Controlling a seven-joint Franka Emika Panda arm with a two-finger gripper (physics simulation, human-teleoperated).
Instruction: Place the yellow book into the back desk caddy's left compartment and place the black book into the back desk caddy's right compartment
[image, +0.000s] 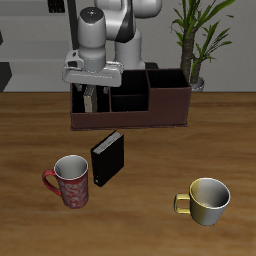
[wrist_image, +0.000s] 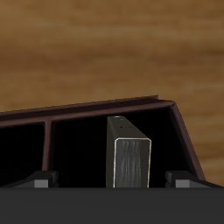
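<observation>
From the front, the gripper (image: 90, 97) hangs over the end section of the back desk caddy (image: 150, 108) at the far side of the tabletop (image: 140, 225). The black book (image: 108, 158) stands nearer the front edge, beside a patterned red mug (image: 70, 181); a yellow mug (image: 207, 199) sits well apart.

At the wrist, the jaws are open around the yellow book (wrist_image: 129, 162), which stands upright in the left compartment (wrist_image: 87, 144).

A simulated office or study desk, rendered rather than real. A wooden table (image: 140, 225) carries a dark brown desk caddy (image: 135, 108) with black dividers, a black book (image: 108, 158) standing before it, and two mugs: a red patterned one (image: 70, 182) and a yellowish one (image: 206, 199). A potted plant (image: 192, 40) stands at the back, beside the robot arm's (image: 105, 30) base.
</observation>
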